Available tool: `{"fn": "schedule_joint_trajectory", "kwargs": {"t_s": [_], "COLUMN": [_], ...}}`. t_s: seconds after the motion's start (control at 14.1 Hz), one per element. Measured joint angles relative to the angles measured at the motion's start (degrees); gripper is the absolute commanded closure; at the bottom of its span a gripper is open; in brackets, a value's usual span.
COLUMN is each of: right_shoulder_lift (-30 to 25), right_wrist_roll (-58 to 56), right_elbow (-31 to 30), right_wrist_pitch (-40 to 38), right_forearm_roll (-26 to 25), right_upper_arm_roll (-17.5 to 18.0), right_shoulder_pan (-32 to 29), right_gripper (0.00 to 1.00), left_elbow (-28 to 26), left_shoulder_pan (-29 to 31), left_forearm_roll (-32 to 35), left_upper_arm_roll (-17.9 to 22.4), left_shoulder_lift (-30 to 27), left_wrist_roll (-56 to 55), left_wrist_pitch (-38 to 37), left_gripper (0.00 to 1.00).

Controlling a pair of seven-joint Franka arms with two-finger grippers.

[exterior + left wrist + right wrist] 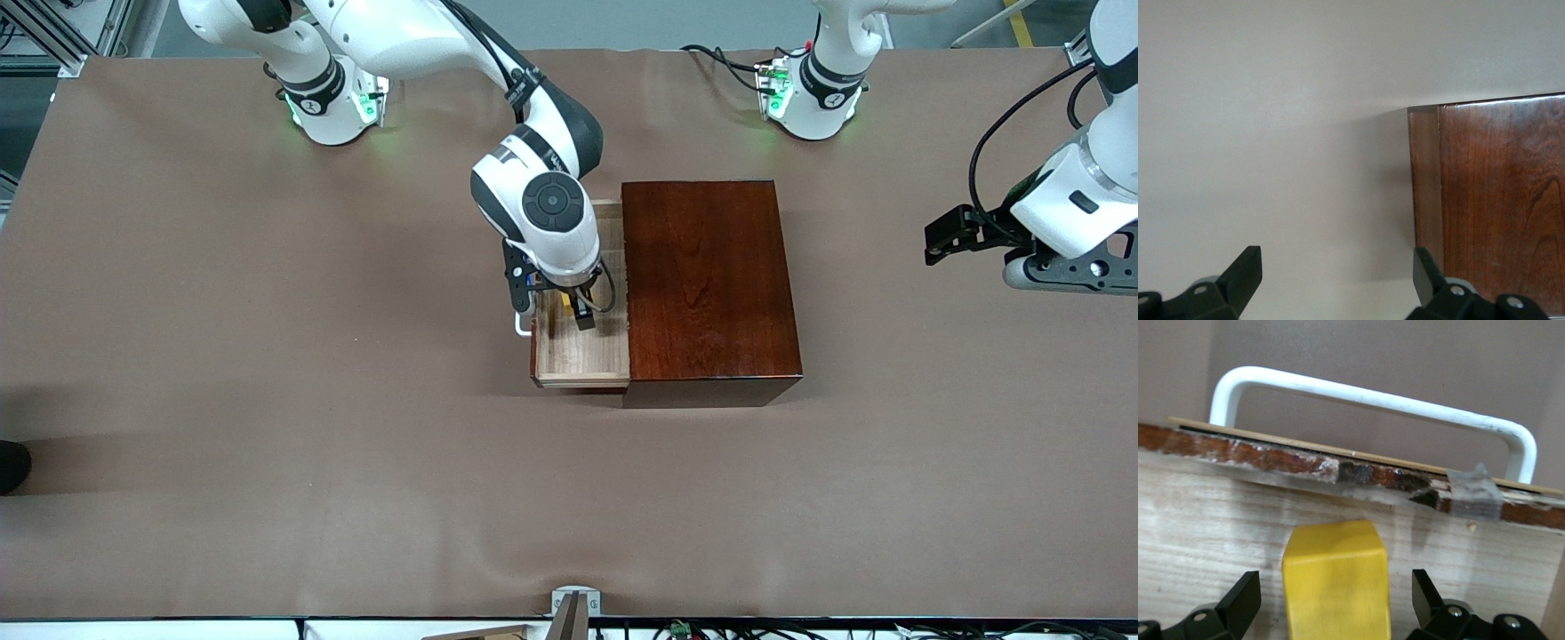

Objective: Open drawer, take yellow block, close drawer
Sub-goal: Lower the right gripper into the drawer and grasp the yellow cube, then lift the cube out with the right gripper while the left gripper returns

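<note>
The drawer (582, 360) is pulled out of the mahogany box (711, 284) toward the right arm's end of the table, with its white handle (520, 324) on the outer face. My right gripper (578, 313) is down inside the drawer. In the right wrist view the yellow block (1335, 580) lies on the drawer's pale floor between my open fingers (1245, 595), with a gap on each side; the handle (1371, 397) shows past it. My left gripper (942, 238) is open and empty, and that arm waits in the air at the left arm's end of the table.
The box stands mid-table on a brown cloth (267, 400). The left wrist view shows the box's corner (1498, 200) and bare cloth (1271, 133). Both arm bases (333, 107) (813, 98) stand along the table's back edge.
</note>
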Motion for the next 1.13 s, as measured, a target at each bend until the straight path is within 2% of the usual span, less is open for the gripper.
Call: {"fn": "schedule_joint_trajectory", "kwargs": {"t_s": [0.07,0.14,0.78,1.13], "right_shoulder_lift": [0.19,0.28,-0.47,-6.20], "right_wrist_roll": [0.00,0.00,0.01,-3.08], "right_elbow": [0.00,0.00,1.61,2.43], "right_wrist_pitch": [0.21,0.43,1.73,-2.73], "right_forearm_roll": [-0.67,-1.04,-1.37,-1.33], "right_upper_arm_roll": [0.00,0.00,-0.77,-0.94], "right_shoulder_pan": [0.10,0.16,-0.28,-3.44], "right_gripper": [0.86,1.00,1.00,1.00], "left_elbow": [0.00,0.00,0.07,0.09], "left_shoulder_pan": [0.00,0.00,0.00,-0.02], "left_forearm_roll": [0.00,0.00,0.00,0.00], "left_upper_arm_roll": [0.00,0.00,0.06,0.00], "left_shoulder_lift": [0.02,0.04,0.04,0.04], "left_wrist_roll": [0.00,0.00,0.00,0.00], "left_wrist_pitch": [0.00,0.00,0.18,0.22], "left_gripper": [0.00,0.00,0.00,0.00]}}
